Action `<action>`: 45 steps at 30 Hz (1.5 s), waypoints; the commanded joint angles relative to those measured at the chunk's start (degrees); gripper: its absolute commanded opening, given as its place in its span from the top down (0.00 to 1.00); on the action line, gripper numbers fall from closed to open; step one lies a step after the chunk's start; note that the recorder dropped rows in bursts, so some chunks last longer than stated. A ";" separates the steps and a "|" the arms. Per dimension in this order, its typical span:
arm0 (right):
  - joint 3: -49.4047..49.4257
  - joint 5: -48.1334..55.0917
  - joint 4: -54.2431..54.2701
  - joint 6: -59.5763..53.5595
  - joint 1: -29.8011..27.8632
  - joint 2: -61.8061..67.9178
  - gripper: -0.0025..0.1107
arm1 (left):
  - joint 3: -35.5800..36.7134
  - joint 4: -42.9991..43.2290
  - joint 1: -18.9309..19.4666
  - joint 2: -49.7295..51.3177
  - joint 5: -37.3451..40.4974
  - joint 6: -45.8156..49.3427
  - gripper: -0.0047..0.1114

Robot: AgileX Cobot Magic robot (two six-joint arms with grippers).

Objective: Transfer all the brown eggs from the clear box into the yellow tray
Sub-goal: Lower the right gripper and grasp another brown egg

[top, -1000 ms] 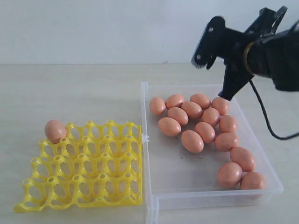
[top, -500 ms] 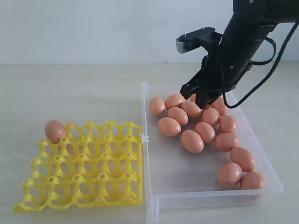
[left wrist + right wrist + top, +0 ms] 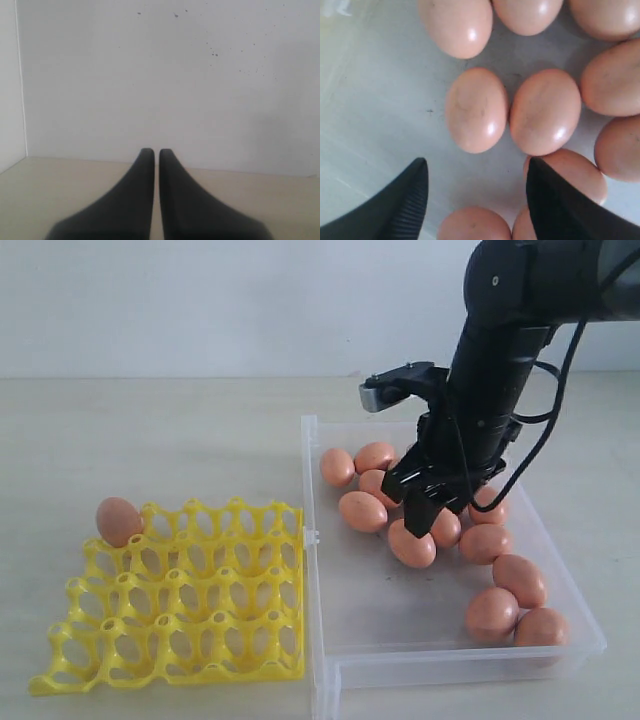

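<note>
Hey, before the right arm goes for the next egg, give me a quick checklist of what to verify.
1. The right gripper is open: ok.
2. The target egg sits between its jaws: not yet, it is still below them.
3. Finger room: not ok, the neighbour egg touches the target egg.
4. The yellow tray has free cups: ok, only the seated egg in it.
5. The left gripper is away from the clear box: ok, shut.

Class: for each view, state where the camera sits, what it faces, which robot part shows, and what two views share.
Exterior: off the robot, looking down at yellow tray and clear box; right tool shows.
Left wrist: on that wrist, facing bare wall; shut left tool shows.
Right wrist: over the box, facing down; open right tool shows.
Shared: exterior and right wrist, the brown eggs.
</note>
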 commanded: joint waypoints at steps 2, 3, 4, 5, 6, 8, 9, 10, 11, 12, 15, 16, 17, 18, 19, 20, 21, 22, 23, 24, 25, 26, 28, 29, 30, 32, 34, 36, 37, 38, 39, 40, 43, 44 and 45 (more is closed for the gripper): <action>-0.36 -2.26 0.04 -3.19 2.54 0.19 0.52 | -0.15 -0.27 0.06 -0.07 -0.32 0.20 0.93; -0.36 -2.76 0.04 -3.48 2.86 0.45 0.52 | -0.15 -0.27 0.06 -0.07 -0.32 0.20 0.93; -0.36 -3.18 -0.08 -3.63 3.15 0.75 0.52 | -0.15 -0.27 0.06 -0.07 -0.32 0.20 0.93; -0.36 -3.40 -0.49 -3.63 3.42 1.06 0.52 | -0.15 -0.27 0.06 -0.07 -0.32 0.20 0.93; -0.36 -3.82 -1.67 -3.63 3.42 1.50 0.52 | -0.15 -0.27 0.06 -0.07 -0.32 0.20 0.93; -0.36 -4.81 -3.86 -3.63 3.42 2.43 0.52 | -0.15 -0.27 0.06 -0.07 -0.32 0.20 0.93; -0.36 -5.42 -5.10 -3.08 3.42 2.76 0.52 | -0.15 -0.27 0.06 -0.07 -0.32 0.20 0.93; -0.36 -6.07 -6.07 -2.34 3.42 3.00 0.52 | -0.15 -0.27 0.06 -0.07 -0.32 0.20 0.93; -0.36 -6.97 -6.20 -2.14 3.42 3.28 0.52 | -0.15 -0.27 0.06 -0.07 -0.32 0.20 0.93; -0.36 -7.64 -5.90 -2.14 3.42 3.49 0.52 | -0.15 -0.27 0.06 -0.07 -0.32 0.20 0.93; -0.36 -9.43 -5.01 -2.14 3.42 4.10 0.52 | -0.15 -0.27 0.06 -0.07 -0.32 0.20 0.93; -0.36 -9.63 -5.01 -2.14 3.42 4.50 0.52 | -0.15 -0.27 0.06 -0.07 -0.32 0.20 0.93; -0.36 -9.63 -5.01 -2.14 3.42 4.87 0.52 | -0.15 -0.27 0.06 -0.07 -0.32 0.20 0.93; -0.36 -9.63 -4.79 -2.14 3.42 5.32 0.52 | -0.15 -0.27 0.06 -0.07 -0.32 0.20 0.93; -0.36 -9.63 -4.78 -2.14 3.42 5.90 0.52 | -0.15 -0.27 0.06 -0.07 -0.32 0.20 0.93; -0.36 -9.63 -4.78 -2.14 3.42 6.41 0.52 | -0.15 -0.27 0.06 -0.07 -0.32 0.20 0.93; -0.36 -9.63 -4.78 -2.14 3.42 7.05 0.52 | -0.15 -0.27 0.06 -0.07 -0.32 0.20 0.93; -0.36 -9.77 -4.78 -2.14 3.42 7.38 0.52 | -0.15 -0.27 0.06 -0.07 -0.32 0.20 0.93; -0.36 -9.77 -4.65 -2.14 3.42 7.61 0.52 | -0.15 -0.27 0.06 -0.07 -0.32 0.20 0.93; -0.36 -9.77 -4.64 -2.14 3.42 7.90 0.52 | -0.15 -0.27 0.06 -0.07 -0.32 0.20 0.93; -0.36 -9.43 -4.64 -1.99 3.42 8.03 0.53 | -0.15 -0.27 0.06 -0.07 -0.32 0.20 0.93; -0.36 -9.31 -4.55 -1.70 3.42 8.16 0.53 | -0.15 -0.27 0.06 -0.07 -0.32 0.20 0.93; -0.36 -9.07 -4.43 -1.38 3.42 8.16 0.53 | -0.15 -0.27 0.06 -0.07 -0.32 0.20 0.93; -0.36 -8.99 -4.43 -1.38 3.42 8.16 0.55 | -0.15 -0.27 0.06 -0.07 -0.32 0.20 0.93; -0.36 -8.94 -4.43 -1.38 3.42 8.16 0.58 | -0.15 -0.27 0.06 -0.07 -0.32 0.20 0.93; -0.36 -8.84 -4.43 -0.48 3.42 8.16 0.74 | -0.15 -0.27 0.06 -0.07 -0.32 0.20 0.93; -0.36 -9.69 -4.43 -0.10 3.42 8.16 0.93 | -0.15 -0.27 0.06 -0.07 -0.32 0.20 0.93; -0.36 -10.14 -3.70 0.25 3.42 8.16 0.98 | -0.15 -0.27 0.06 -0.07 -0.32 0.20 0.93; -0.36 -10.24 -3.58 0.25 3.42 8.16 0.98 | -0.15 -0.27 0.06 -0.07 -0.32 0.20 0.93; -0.36 -10.28 -3.19 0.40 3.42 8.16 0.98 | -0.15 -0.27 0.06 -0.07 -0.32 0.20 0.93; -0.36 -10.66 -3.19 1.00 3.42 8.16 0.98 | -0.15 -0.27 0.06 -0.07 -0.32 0.20 0.93; -0.25 -11.70 -3.19 1.96 3.42 8.16 0.98 | -0.15 -0.27 0.06 -0.07 -0.32 0.20 0.93; 2.95 -21.59 -3.19 6.39 3.42 6.59 0.98 | -0.15 -0.27 0.06 -0.07 -0.32 0.20 0.93; 4.86 -26.93 -3.07 7.49 3.42 5.59 0.98 | -0.15 -0.27 0.06 -0.07 -0.32 0.20 0.93; 7.27 -32.94 -2.80 8.54 3.42 4.46 0.98 | -0.15 -0.27 0.06 -0.07 -0.32 0.20 0.93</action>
